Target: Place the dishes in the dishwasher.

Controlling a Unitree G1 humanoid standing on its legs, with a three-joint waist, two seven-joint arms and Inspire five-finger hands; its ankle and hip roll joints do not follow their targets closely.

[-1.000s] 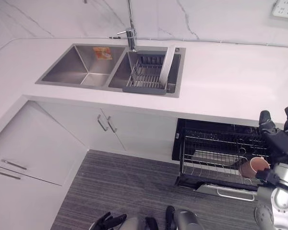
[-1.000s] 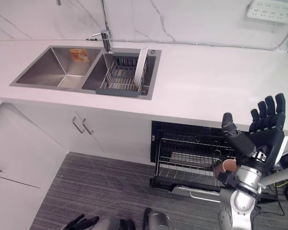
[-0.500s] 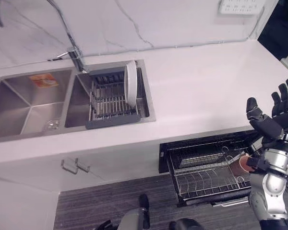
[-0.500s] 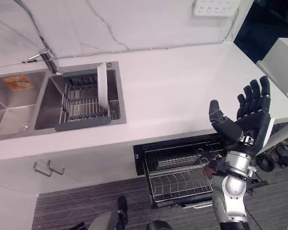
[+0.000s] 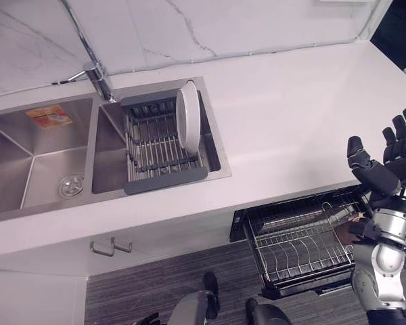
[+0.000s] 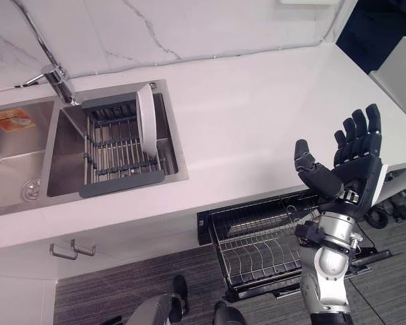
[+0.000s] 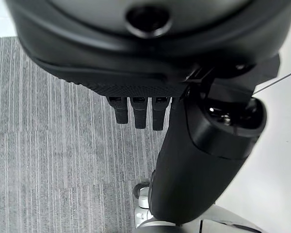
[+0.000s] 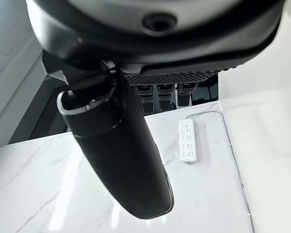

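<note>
One plate [image 5: 187,124] stood upright in the sink rack [image 5: 164,150]. Right robot hand [image 6: 352,166] was spread, empty, above the dishwasher rack [image 6: 257,244]; its wrist view added a power strip [image 8: 187,141]. Left robot hand [image 7: 140,109], fingers straight, faced floor [image 7: 53,160].

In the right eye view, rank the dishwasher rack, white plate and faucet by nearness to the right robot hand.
From the right robot hand:
1. Dishwasher rack, pulled out just below and left of it.
2. White plate, upright in the sink's drying rack, further left.
3. Faucet, at the sink's back edge, farthest left.
</note>
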